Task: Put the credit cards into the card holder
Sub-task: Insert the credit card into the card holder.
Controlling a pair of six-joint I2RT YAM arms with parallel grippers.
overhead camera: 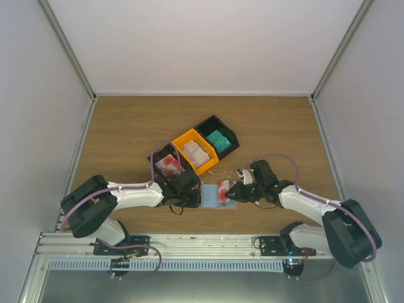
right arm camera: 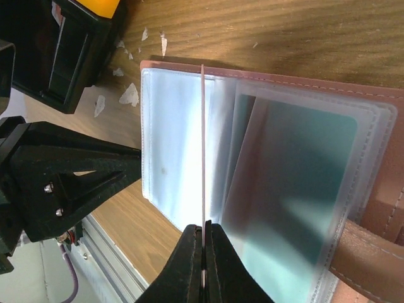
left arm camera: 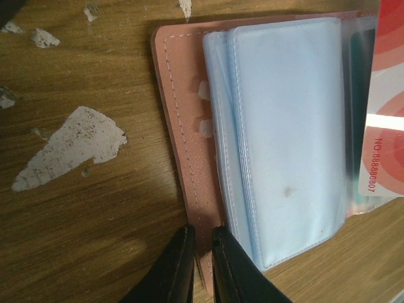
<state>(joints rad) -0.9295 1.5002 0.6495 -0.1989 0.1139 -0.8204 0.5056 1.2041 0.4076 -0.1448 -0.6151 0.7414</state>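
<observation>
Wooden tabletop [overhead camera: 126, 126]: bins [overhead camera: 208, 166] with cards [overhead camera: 196, 151]

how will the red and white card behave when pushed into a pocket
Probably stiff: edge-on, the thin red and white plastic card shows as a straight line. Likely light, apt to slide on the glossy pale blue pocket.

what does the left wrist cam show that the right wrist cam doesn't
Left wrist only: the printed face and number of the red-and-white card. Right wrist only: the right tool gripping that card, seen edge-on, plus the black bin and orange bin. Both: the left tool open at the edge of the card holder, light blue pockets, the teal card, white scraps on the wooden table.
</observation>
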